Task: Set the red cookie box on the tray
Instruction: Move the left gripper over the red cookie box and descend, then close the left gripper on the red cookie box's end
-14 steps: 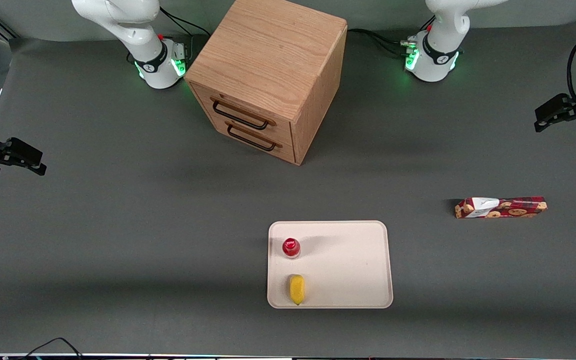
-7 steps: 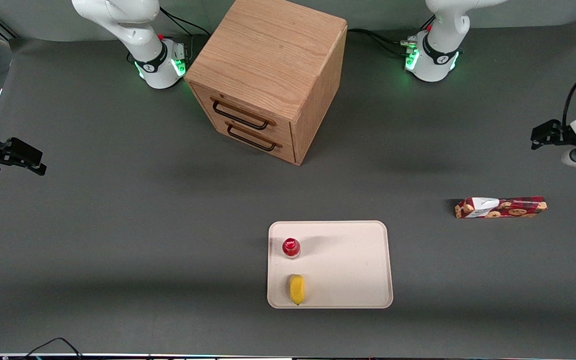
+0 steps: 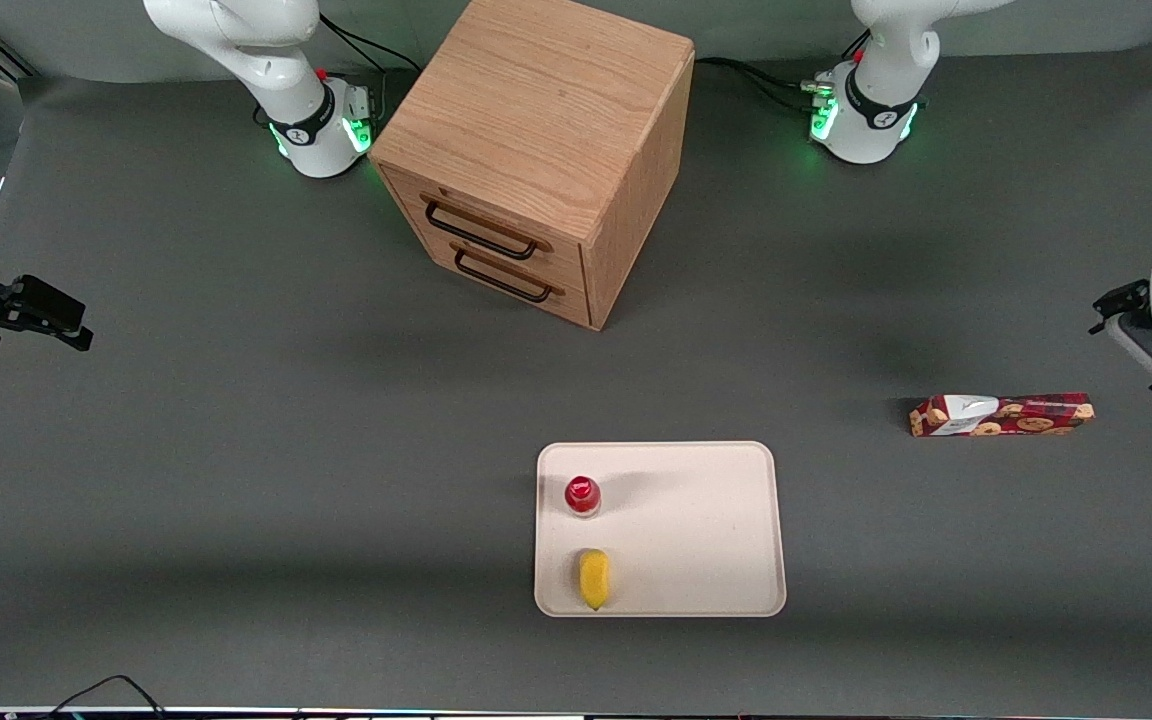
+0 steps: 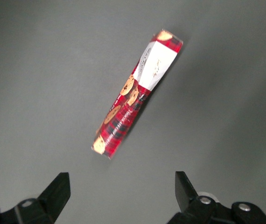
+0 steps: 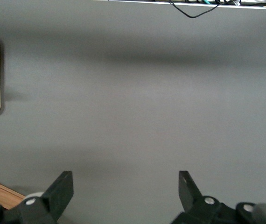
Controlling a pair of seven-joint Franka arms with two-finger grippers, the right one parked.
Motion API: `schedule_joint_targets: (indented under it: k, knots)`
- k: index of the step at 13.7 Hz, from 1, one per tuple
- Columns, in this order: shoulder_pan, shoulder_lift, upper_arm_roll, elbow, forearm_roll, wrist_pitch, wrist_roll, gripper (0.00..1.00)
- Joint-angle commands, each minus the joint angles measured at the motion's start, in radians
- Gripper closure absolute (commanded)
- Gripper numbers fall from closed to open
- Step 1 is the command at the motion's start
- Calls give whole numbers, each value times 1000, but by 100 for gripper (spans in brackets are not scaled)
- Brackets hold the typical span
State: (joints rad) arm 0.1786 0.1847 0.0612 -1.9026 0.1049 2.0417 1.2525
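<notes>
Spread wide with nothing between them, the jaws of the left arm's gripper [image 4: 122,191] hang in the air above the grey table [image 3: 236,450], pointing down at it; the wrist view shows both dark fingers [image 4: 58,190] apart and clear of the red cookie box [image 4: 135,95], which lies on the mat a little way from them, its white patch at the end away from the fingertips. Going across the front view from the parked arm's end: a wooden drawer cabinet [image 3: 536,150] stands at the middle of the table, close to the arm bases, with two black handles on its front. Nearer the camera than the cabinet sits the cream tray [image 3: 696,530], flat on the table. On it, along its edge toward the parked arm's end, a small red-capped bottle [image 3: 582,495] stands upright, and a yellow fruit [image 3: 593,578] lies just nearer the camera than the bottle, apart from it. The rest of the tray is bare. Toward the working arm's end, well apart from the tray, the red cookie box [image 3: 1002,414] lies flat on the table with its long side across the view and its white patch at the end closer to the tray. The gripper [image 3: 1121,300] hangs beside that box, slightly farther from the camera and not touching it.
</notes>
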Motion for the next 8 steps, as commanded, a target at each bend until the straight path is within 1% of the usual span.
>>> schedule_joint_targets:
  k: [1, 2, 3, 8]
  knots:
    - [6, 96, -4, 8, 2, 75, 161, 0]
    - [4, 128, -4, 7, -2, 95, 206, 0]
    - [4, 149, -6, -2, -10, 113, 214, 0]
    - [-5, 205, -32, -64, -37, 265, 217, 0]
